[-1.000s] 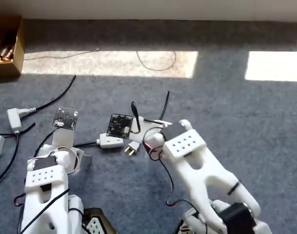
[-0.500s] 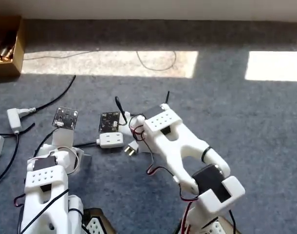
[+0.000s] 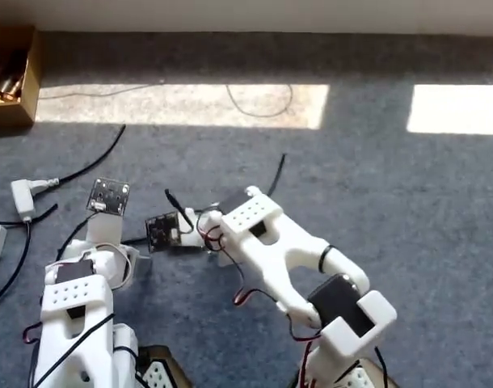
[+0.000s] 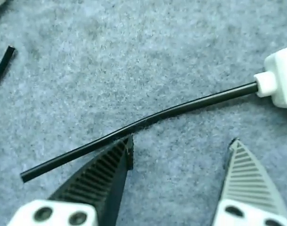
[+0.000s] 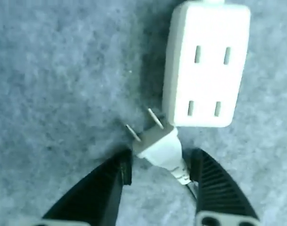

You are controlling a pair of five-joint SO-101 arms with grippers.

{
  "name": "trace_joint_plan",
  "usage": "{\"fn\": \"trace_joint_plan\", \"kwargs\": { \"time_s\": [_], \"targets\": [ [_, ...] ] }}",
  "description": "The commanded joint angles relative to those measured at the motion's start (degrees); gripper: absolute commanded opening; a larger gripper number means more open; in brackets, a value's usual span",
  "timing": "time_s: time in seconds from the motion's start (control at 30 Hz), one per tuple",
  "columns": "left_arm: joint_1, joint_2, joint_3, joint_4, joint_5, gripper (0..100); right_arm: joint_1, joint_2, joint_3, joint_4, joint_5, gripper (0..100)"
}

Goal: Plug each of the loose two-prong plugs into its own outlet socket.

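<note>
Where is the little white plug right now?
In the right wrist view, the white plug lies on the carpet between the right gripper's open fingers, prongs close beside the white outlet block.

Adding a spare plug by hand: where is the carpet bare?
Bare: grey carpet between the white right arm and the sunlit patches. Crowded: around the white two-socket outlet block and white two-prong plug, and the black cables at left.
</note>
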Motion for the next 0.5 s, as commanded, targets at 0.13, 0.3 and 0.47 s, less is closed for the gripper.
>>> {"fn": "trace_joint_plan", "kwargs": {
  "time_s": [0.13, 0.3, 0.47],
  "targets": [
    [0.8, -1.0, -0.1, -0.7, 0.3, 31, -0.5, 0.9, 2.2, -0.7, 8.0, 3.9],
    [0.8, -1.0, 0.0, -0.7, 0.3, 31, 1.6, 1.0, 2.2, -0.6, 8.2, 3.3],
    [0.8, -1.0, 0.0, -0.7, 0.3, 31, 2.3, 1.2, 3.9, -0.6, 5.1, 14.2]
  ]
}}
